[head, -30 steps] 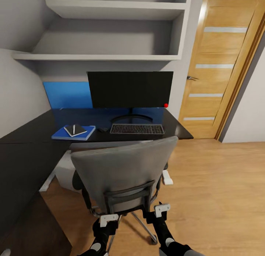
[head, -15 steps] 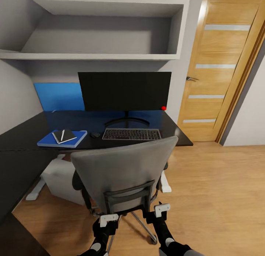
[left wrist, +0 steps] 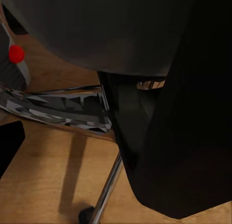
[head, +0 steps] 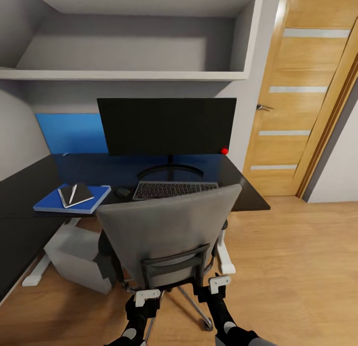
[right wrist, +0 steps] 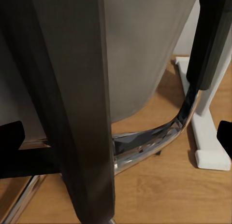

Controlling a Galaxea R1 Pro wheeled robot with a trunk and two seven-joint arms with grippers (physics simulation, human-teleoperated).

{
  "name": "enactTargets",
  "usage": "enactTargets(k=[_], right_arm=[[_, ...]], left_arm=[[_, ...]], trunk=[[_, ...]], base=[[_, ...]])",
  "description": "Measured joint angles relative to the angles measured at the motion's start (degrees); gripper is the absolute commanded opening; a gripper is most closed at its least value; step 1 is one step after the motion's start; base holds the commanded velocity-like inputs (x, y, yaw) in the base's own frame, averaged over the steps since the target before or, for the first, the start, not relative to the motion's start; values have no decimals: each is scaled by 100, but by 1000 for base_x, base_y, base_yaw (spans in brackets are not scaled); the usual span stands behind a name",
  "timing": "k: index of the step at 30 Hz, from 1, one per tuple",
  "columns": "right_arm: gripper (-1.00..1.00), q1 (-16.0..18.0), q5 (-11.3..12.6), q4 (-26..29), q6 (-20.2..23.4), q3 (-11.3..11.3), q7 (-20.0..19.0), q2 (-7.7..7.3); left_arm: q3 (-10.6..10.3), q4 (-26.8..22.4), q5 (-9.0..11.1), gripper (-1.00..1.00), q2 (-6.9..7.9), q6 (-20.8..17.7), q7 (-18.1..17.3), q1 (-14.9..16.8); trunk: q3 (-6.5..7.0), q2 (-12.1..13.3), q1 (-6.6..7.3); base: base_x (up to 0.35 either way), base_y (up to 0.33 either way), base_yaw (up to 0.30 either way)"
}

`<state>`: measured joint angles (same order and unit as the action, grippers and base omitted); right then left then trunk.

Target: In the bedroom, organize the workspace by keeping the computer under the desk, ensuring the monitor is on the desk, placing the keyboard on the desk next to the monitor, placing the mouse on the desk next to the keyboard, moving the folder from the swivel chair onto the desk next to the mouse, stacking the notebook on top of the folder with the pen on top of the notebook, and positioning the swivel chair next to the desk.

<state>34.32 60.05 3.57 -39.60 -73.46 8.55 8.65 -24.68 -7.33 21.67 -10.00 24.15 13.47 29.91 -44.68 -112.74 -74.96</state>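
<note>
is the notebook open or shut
Shut: the notebook lies flat on the folder, only its dark cover showing, with the pen across it.

You face a grey swivel chair (head: 166,231), glossy black desk (head: 30,187), bright blue folder (head: 94,197), dark grey notebook (head: 79,193) and striped light wooden door (head: 298,97)

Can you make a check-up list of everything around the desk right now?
Surface: desk, glossy black.
Job's things: monitor upright; keyboard before it; mouse beside keyboard; folder beside mouse, under notebook and pen; computer under desk; swivel chair at desk.
Clutter: nothing seen.
Pincers: left pincer and right pincer behind chair back; grip cannot be told.
Cables: nothing seen.
Surroundings: wall shelf, wooden door.
</note>
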Motion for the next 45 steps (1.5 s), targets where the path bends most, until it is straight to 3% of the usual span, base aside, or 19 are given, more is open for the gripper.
enactTargets(k=[8, 23, 26, 45], right_arm=[[100, 1, 6, 0, -3, 22, 2, 0], [100, 1, 44, -2, -11, 74, 8, -1], [100, 2, 167, -10, -39, 259, 32, -4], [100, 2, 167, -10, -38, 257, 33, -4]], left_arm=[[4, -5, -17, 100, 0, 9, -3, 4], [40, -1, 3, 100, 0, 14, 10, 2], [140, 1, 31, 100, 0, 29, 34, 2], [145, 1, 35, 100, 0, 30, 35, 2]], trunk=[[1, 0, -4], [1, 1, -6], [1, 1, -6], [1, 1, -6]], base=[[31, 0, 0], [-315, 0, 0], [-336, 0, 0], [-172, 0, 0]])
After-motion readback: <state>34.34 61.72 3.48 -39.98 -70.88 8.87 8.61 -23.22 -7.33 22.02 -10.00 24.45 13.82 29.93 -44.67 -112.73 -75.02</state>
